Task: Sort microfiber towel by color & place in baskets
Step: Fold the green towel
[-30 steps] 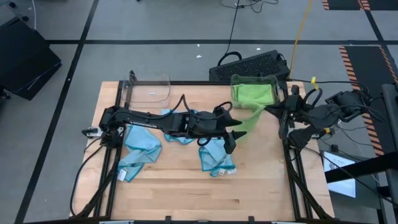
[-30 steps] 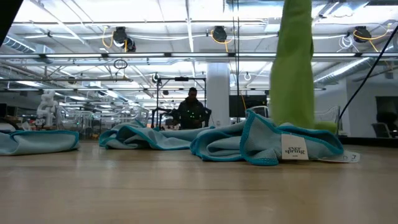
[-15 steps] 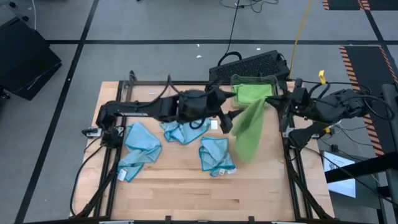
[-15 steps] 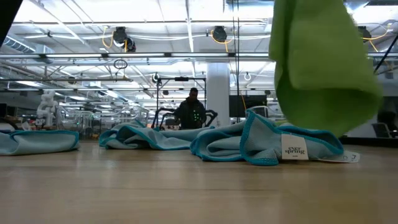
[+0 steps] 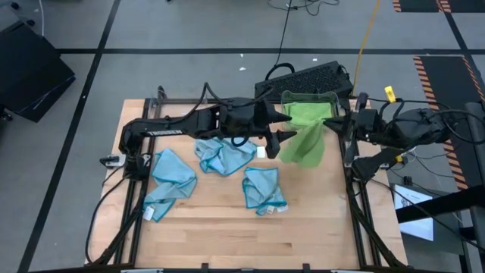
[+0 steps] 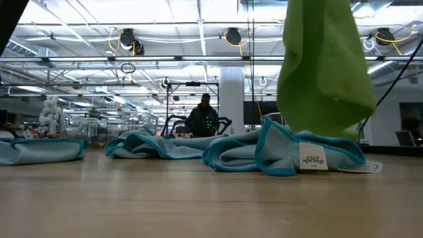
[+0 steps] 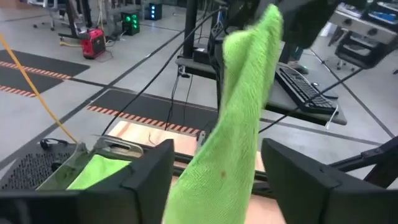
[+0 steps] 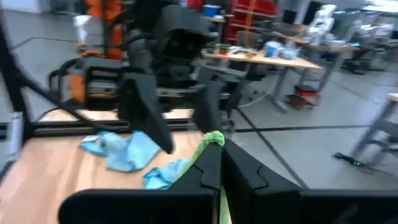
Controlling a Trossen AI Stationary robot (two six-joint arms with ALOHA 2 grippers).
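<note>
While green towel (image 5: 305, 144) hangs from clenched right gripper (image 5: 342, 129), left gripper (image 5: 282, 141) spread beside it, three blue towels (image 5: 223, 156) on surface (image 5: 212, 227), black case behind green-filled basket (image 5: 309, 112).

Grey floor (image 5: 189, 30), black keyboard (image 5: 303, 80), white pillar (image 6: 231, 99), possibly workbench (image 8: 280, 62) behind.

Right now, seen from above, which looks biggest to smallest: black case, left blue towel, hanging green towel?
1. Black case and left blue towel: too alike to rank.
2. Green towel: looks smallest, yet it hangs off the table, nearer the camera, so its true size is unsure.
</note>
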